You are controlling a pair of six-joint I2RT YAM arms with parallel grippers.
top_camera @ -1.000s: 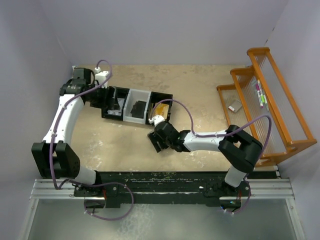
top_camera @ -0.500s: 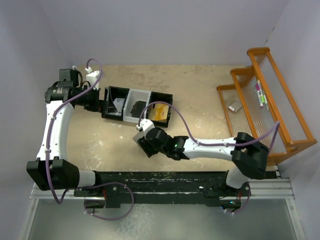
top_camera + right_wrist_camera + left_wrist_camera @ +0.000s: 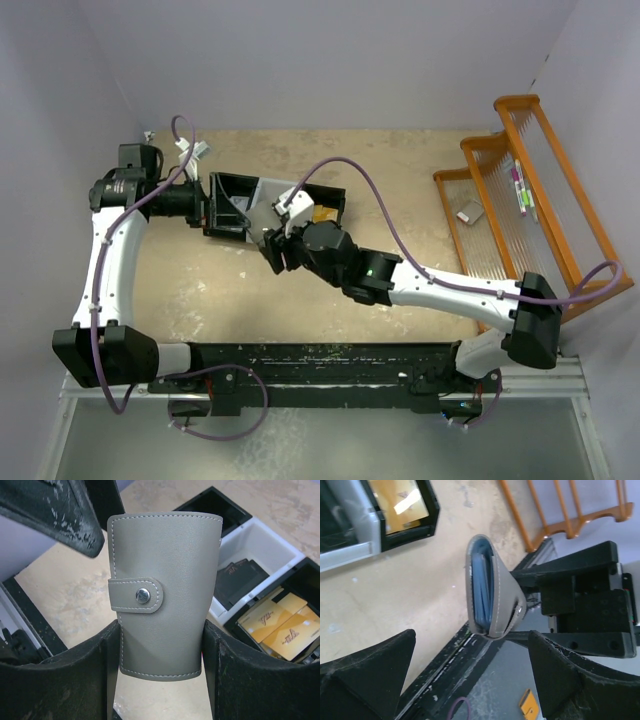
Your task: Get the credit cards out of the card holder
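Moved since a second ago: our right arm reaches further left across the table and carries its load from mid-table up beside the black-and-white three-compartment bin tray.

Item: flat grey stitched bifold card holder, folded, strap closed on a round metal snap.

Location: off the table, upright, pinched across its lower sides by the right gripper, fingers pressed on both edges.

Left gripper: fingers spread wide, holding nothing. The holder's open edge lies between them, untouched.

Handling, in our judgement: light, soft-skinned, apt to flex under a squeeze, with a smooth face that may slip. Best second hold is the strap tab beside the snap, or the free upper edge.

Contents: blue layers show inside the fold; we cannot tell whether they are cards.

Already in the tray: orange-gold cards, black cards.
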